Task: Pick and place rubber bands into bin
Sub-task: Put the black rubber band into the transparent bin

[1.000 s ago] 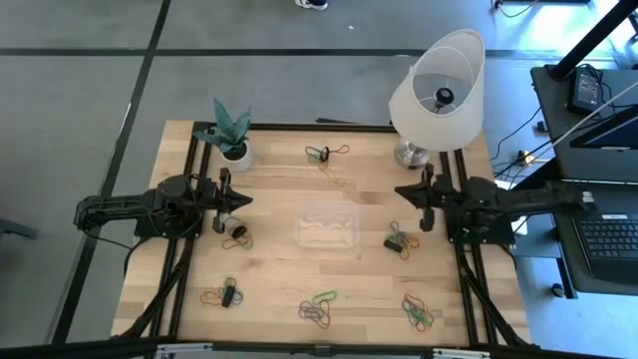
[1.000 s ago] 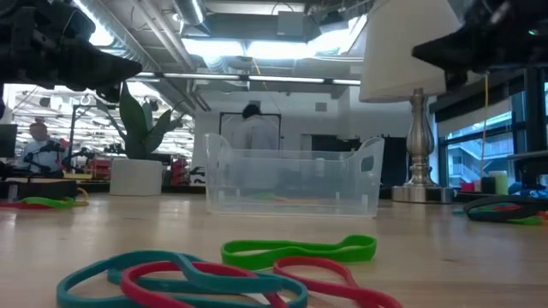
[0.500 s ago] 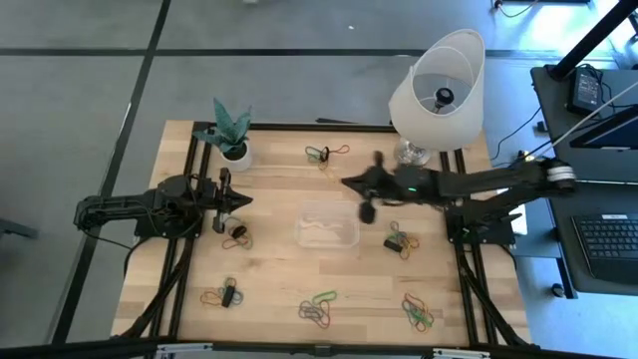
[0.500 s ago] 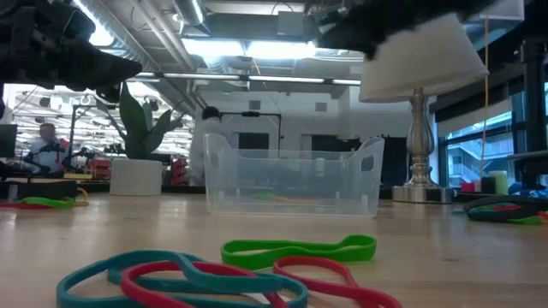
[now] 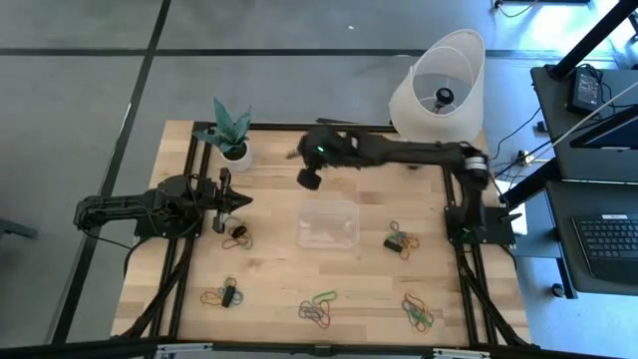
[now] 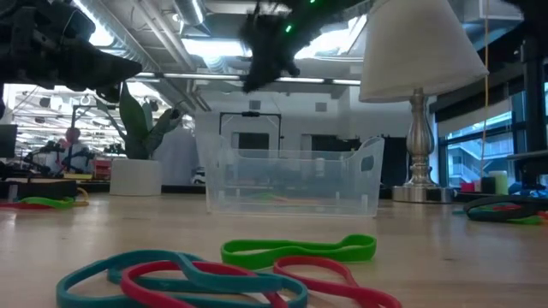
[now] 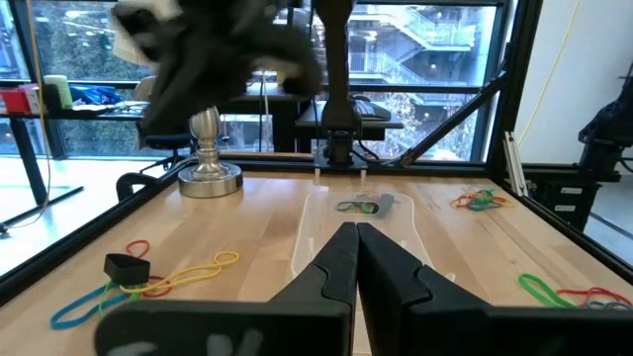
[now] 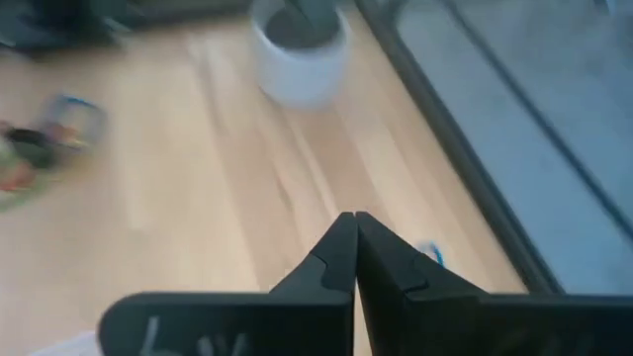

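Table [image 5: 279, 289] of light wood carries all. Bin [image 5: 327, 223] of clear plastic, rectangular with rounded corners, stands near the table's centre. Right gripper [image 5: 296, 154], fingers pressed together and empty, hangs above the far edge. Left gripper [image 5: 245, 201], also closed, waits at the left edge. Rubber bands [image 5: 318, 305], thin colourful loops, lie in small clusters around the bin.

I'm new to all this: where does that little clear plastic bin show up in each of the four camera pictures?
High view: the bin sits mid-table, between the two arms.
Low view: the bin stands centre, behind the rubber bands.
Left wrist view: the bin lies just ahead of the shut left gripper.
Right wrist view: just the bin's edge shows, at the bottom left.
Shared landmark: the lamp, beyond the bin in the high, low and left wrist views.
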